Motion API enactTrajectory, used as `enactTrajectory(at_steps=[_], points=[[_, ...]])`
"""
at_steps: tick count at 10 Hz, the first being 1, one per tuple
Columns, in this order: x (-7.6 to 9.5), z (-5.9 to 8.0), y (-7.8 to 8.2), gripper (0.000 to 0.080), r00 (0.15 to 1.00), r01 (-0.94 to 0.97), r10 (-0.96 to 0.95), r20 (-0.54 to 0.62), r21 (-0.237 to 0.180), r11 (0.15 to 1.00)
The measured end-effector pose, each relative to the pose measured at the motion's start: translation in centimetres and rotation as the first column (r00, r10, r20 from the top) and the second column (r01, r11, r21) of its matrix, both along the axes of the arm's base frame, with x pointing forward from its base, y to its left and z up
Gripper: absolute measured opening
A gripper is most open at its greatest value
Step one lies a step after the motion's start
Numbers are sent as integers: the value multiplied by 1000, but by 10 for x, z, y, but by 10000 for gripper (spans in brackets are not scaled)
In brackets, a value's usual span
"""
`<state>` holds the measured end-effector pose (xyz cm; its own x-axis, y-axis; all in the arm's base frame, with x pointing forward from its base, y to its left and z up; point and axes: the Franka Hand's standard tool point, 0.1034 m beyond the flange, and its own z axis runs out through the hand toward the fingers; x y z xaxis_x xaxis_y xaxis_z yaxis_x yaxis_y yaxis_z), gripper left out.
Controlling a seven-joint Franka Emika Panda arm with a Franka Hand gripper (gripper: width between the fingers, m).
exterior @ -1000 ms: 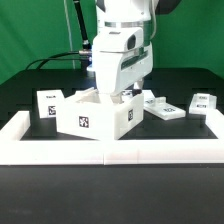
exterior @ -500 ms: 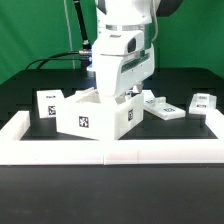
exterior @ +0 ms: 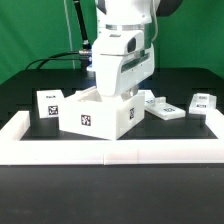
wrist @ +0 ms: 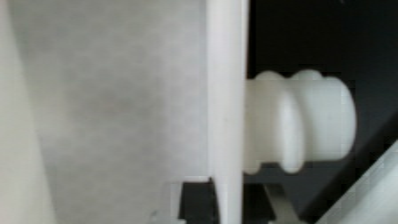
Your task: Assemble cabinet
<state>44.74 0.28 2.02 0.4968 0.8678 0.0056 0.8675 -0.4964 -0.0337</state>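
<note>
- Exterior view: the gripper (exterior: 107, 90) reaches down into the open box (exterior: 92, 118) of the cabinet, its fingers sunk below the rim by the far wall. This is probably to seize or steady that wall for the next fitting.
- The fingers are pinching, not spread.
- A small block (exterior: 48, 104) stands near the tool on the exterior view's left. A flat panel (exterior: 160, 106) lies close on the other side, and a second block (exterior: 203, 102) lies farther out.
- The border wall (exterior: 150, 150) in front bounds the table (exterior: 20, 100) and would stop the box sliding forward.
- Wrist view: a white panel (wrist: 107, 100) runs edge-on right at the tool, with a ribbed white peg (wrist: 299, 115) just beside it.
- Dark shapes flanking the panel's edge are the fingertips, pinching it.
</note>
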Motion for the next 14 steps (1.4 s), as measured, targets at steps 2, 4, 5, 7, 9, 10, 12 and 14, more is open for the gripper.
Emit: enactTrajectory(at_steps=[2,4,5,7,9,10,12,14], points=[[0,0,0,34,1000,0,0,0,0,1000],[0,0,0,34,1000,0,0,0,0,1000],[0,0,0,34,1000,0,0,0,0,1000],[2,1,-1,35,999,-50,50,-4,-2,999],[16,5,-4,35,983,-180,180,-17,-3,984],[18,5,-5,35,978,-208,208,-23,-1,978],[20,5,-4,35,974,-223,223,-24,0,975],[20,5,-4,35,974,-223,223,-24,0,975]])
